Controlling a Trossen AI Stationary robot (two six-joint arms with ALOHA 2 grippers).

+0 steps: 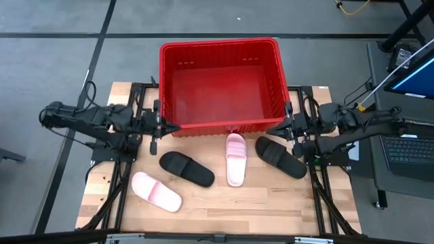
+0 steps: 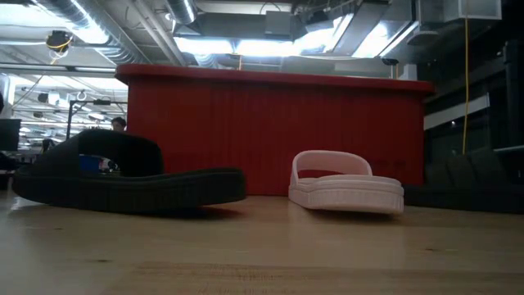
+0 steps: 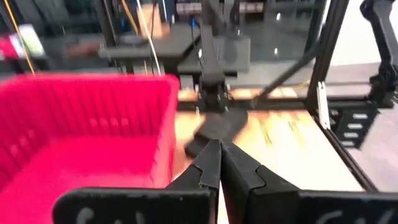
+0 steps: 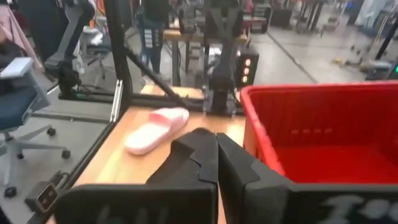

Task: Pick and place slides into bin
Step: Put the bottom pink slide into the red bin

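Both grippers hang with their fingers pressed together, holding nothing. The left gripper [image 1: 175, 127] sits at the left front corner of the large bright red rectangular plastic bin [image 1: 220, 47] with ribbed, slotted walls, and the right gripper [image 1: 272, 130] sits at the bin's right front corner. In the wrist views each pair of dark fingers [image 3: 219, 167] meets tip to tip, the right arm's fingers [image 4: 208, 158] likewise.

The bin stands at the far edge of the wooden tabletop [image 1: 271, 203], overhanging it at the back, with no sandals inside.

All four slides lie on the tabletop in front of the bin. One pale pink open-toed slide sandal [image 1: 235, 158] lies near the middle, its end just short of the bin's front wall. One black slide sandal [image 1: 280, 156] lies to its right, angled, below the right gripper. The other black slide sandal [image 1: 186, 168] lies left of centre, also angled. The second pale pink slide sandal [image 1: 156, 191] lies toward the near left corner, just beside that black one.
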